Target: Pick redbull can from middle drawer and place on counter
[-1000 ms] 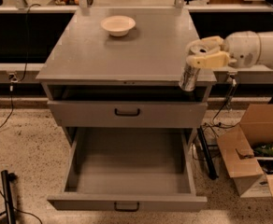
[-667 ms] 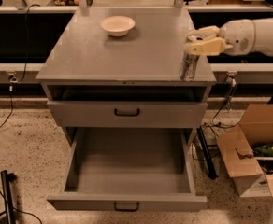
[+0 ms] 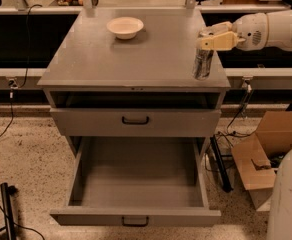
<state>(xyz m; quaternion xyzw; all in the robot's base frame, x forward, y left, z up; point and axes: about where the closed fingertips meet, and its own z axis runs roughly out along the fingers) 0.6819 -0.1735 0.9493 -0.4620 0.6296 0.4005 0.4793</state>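
The redbull can [image 3: 203,63], slim and silvery with dark markings, is upright over the front right corner of the counter [image 3: 131,59]; I cannot tell whether its base touches the top. My gripper [image 3: 212,40] reaches in from the right and is shut on the can's top. The middle drawer [image 3: 136,217] is pulled out below, and its flat grey floor is bare.
A cream bowl [image 3: 125,27] sits at the back middle of the counter. The upper drawer front [image 3: 135,121] with a black handle is closed. A cardboard box [image 3: 266,156] and cables lie on the floor at the right. A long bench [image 3: 31,4] runs behind.
My gripper has carried the can up and inward, from beside the cabinet's right front edge to over the counter's front right corner.
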